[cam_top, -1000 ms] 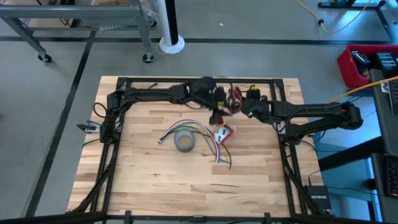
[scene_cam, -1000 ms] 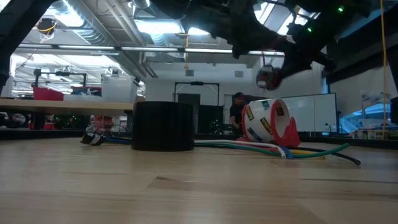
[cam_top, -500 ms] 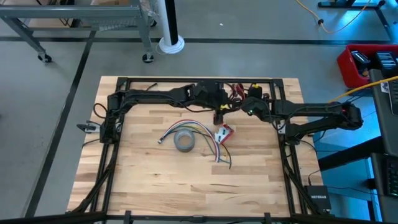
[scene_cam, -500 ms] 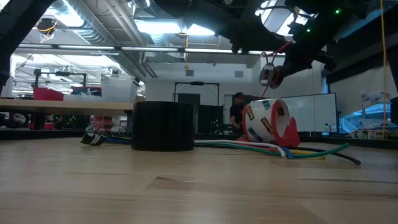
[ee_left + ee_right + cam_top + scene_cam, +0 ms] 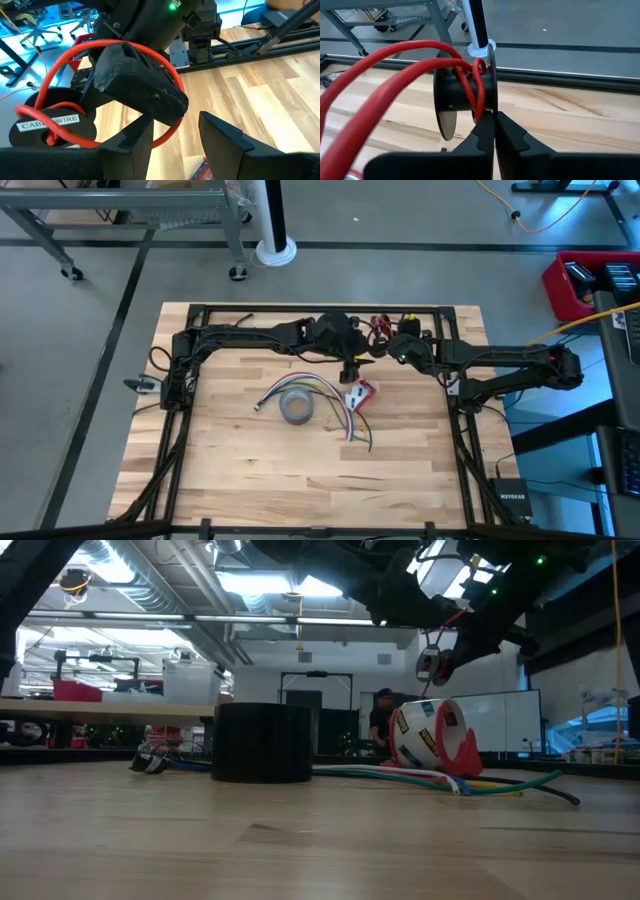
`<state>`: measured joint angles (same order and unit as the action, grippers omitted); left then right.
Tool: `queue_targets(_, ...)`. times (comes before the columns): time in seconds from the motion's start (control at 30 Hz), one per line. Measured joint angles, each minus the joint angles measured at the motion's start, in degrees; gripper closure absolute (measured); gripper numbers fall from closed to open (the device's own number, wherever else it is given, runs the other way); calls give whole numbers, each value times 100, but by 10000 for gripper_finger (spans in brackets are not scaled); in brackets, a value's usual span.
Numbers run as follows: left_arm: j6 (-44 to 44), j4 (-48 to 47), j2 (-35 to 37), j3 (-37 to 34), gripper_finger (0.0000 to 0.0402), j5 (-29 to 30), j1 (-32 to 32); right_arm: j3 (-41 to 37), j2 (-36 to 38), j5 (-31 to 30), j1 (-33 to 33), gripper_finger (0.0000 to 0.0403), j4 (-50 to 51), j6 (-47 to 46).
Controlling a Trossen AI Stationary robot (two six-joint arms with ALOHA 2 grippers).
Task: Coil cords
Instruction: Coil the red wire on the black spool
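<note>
A thin red wire [image 5: 380, 75] runs in loose loops off a small black spool [image 5: 465, 95], which hangs above the table's far middle [image 5: 432, 662]. My right gripper [image 5: 494, 127] is shut on that spool. My left gripper [image 5: 175, 145] is open and just beside it, above the table [image 5: 350, 366]. One loop of the red wire [image 5: 165, 135] passes close by my left gripper's fingertip; I cannot tell whether they touch. The loop also runs beside my right gripper's finger [image 5: 140, 85]. The spool's label reads CABLE WIRE [image 5: 47, 122]. My right gripper pinches the lower rim of one spool flange [image 5: 490, 111] between its two fingertips. The spool is lifted clear of the table with its axis about level. The red wire trails off it in slack loops.
On the table lie a grey tape roll [image 5: 296, 407], a fan of coloured cables [image 5: 322, 392] and a red-and-white tape dispenser [image 5: 360, 393], all below the grippers. Bare wood lies toward the near edge [image 5: 300, 480]. A person stands far off in the room [image 5: 380, 720].
My left gripper has rolled at the wrist while staying beside the spool. The spool and the right gripper have kept their place.
</note>
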<state>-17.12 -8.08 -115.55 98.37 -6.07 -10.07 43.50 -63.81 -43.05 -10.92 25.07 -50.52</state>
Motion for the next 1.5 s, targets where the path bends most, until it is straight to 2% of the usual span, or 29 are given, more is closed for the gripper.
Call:
queue_targets(0.53,19,-479,-7,-25,252,39,79,109,143,235,5,400,-545,221)
queue_targets(0.87,-25,-473,-15,-39,264,73,338,512,216,106,7,400,-495,734)
queue_targets(1.5,-148,-531,-24,-55,263,136,449,575,260,-145,-4,399,-592,725)
